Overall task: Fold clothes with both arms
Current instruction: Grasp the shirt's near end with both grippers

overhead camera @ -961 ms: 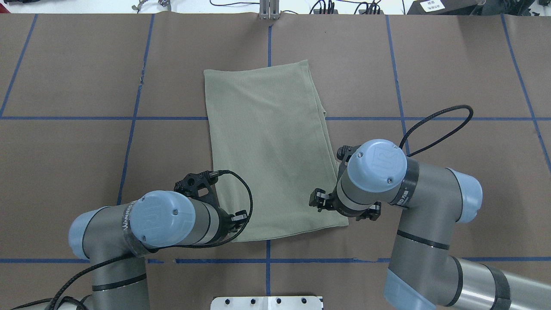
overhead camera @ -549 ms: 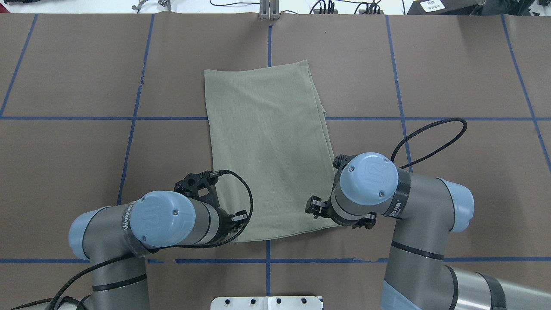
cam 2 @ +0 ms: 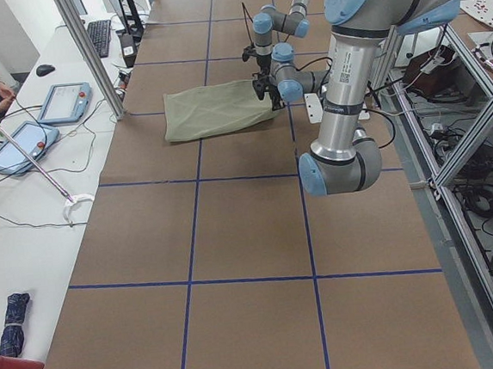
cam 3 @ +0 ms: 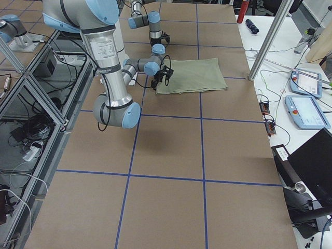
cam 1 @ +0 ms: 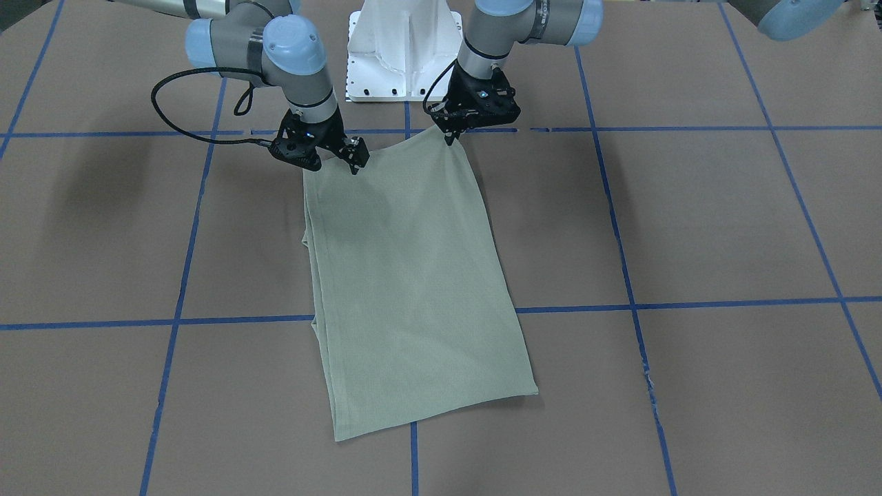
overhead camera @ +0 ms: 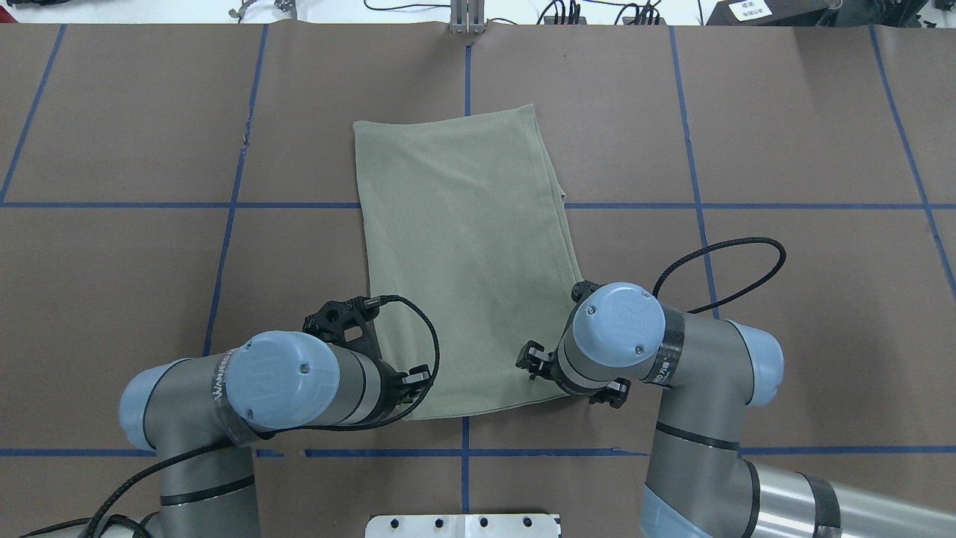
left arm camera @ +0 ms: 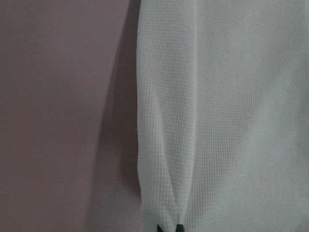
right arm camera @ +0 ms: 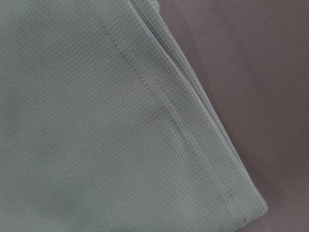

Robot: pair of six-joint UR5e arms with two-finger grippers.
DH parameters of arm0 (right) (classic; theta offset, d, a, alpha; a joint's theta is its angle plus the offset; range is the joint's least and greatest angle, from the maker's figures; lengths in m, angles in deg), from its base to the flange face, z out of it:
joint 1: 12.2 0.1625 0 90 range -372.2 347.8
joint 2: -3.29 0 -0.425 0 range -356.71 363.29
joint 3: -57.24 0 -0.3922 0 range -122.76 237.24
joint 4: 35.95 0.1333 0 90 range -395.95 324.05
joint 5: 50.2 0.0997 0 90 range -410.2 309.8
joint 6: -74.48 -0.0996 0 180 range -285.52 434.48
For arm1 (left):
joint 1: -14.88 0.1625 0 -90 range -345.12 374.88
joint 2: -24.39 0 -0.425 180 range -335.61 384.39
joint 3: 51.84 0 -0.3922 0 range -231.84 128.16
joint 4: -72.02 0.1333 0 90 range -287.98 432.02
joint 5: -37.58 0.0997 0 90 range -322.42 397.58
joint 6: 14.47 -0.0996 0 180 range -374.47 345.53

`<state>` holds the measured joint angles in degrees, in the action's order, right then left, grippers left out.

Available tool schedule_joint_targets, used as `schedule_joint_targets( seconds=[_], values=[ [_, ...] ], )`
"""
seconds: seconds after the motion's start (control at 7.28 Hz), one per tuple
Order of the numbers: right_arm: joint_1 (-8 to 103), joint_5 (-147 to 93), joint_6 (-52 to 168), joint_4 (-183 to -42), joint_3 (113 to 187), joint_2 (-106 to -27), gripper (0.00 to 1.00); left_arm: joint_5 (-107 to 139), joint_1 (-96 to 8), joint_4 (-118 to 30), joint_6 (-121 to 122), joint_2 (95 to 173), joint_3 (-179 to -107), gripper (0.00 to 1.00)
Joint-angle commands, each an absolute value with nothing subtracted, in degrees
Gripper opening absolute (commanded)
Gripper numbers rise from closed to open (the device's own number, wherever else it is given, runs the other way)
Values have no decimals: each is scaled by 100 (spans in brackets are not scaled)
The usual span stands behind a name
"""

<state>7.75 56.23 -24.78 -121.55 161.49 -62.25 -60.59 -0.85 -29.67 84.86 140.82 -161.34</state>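
The olive-green shirt lies folded into a long rectangle in the middle of the brown table, also seen from the front. My left gripper is shut on the shirt's near-left corner. Its fingertips pinch the fabric edge in the left wrist view. My right gripper hovers just over the near-right corner, which lies flat. No fingertips show in the right wrist view, and the jaws look open. The hang tag and neck label are hidden.
The white pedestal base stands at the near table edge between the arms. Blue tape lines divide the brown cover. The right arm's black cable loops above the table. A metal post and tablets stand on the operators' side.
The right arm has moved left and toward the robot, bringing its gripper over the shirt's near-right corner. The left arm and the shirt have not moved.
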Motion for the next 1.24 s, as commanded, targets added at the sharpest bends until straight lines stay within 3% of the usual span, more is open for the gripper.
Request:
schedule_joint_targets(
  seconds=[0.0, 0.14, 0.55, 0.82, 0.96, 1.1],
  values=[
    [749, 5623, -2493, -12147, 16130, -6210, 95, -6059, -85, -2967, 8484, 14084, -16144, 0],
    [732, 5623, -2493, -12147, 16130, -6210, 76, -6059, -85, -2967, 8493, 14076, -16144, 0],
    [723, 5623, -2484, -12147, 16130, -6210, 39, -6059, -77, -2967, 8484, 14076, -16144, 0],
    [697, 5623, -2484, -12138, 16130, -6210, 8, -6059, -41, -2967, 8484, 14076, -16144, 0],
    [696, 5632, -2475, -12138, 16122, -6193, 1, -6059, -41, -2967, 8493, 14076, -16144, 0],
    [705, 5632, -2475, -12138, 16139, -6167, 0, -6059, -41, -2967, 8484, 14076, -16135, 0]
  ],
)
